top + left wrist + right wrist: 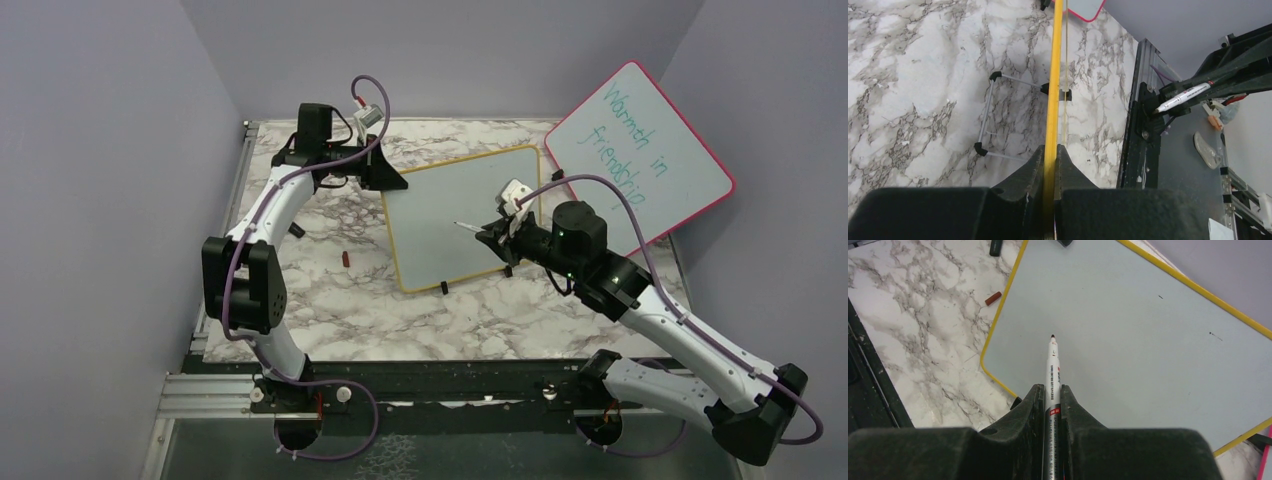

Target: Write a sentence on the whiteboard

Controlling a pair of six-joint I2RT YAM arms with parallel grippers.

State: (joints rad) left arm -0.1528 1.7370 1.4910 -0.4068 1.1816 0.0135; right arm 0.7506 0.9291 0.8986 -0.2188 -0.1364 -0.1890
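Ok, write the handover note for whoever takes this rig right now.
Left gripper: shut on the whiteboard frame's far-left edge, steadying it.
Right gripper: shut on the marker, uncapped, tip just above the board's middle; contact unclear.
Red cap lies on the table left of the board.
Done: board and marker gripped.
Left: the whole sentence; board is blank apart from tiny specks.

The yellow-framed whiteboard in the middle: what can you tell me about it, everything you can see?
The whiteboard is a white rectangle with a thin yellow frame, rounded corners and small black clip feet. It sits on the marble table, its writing surface blank apart from a few tiny dark specks. The left gripper clamps its far left edge. The right gripper holds an uncapped marker over the board's face; whether the tip touches is unclear. A red cap lies beside it.
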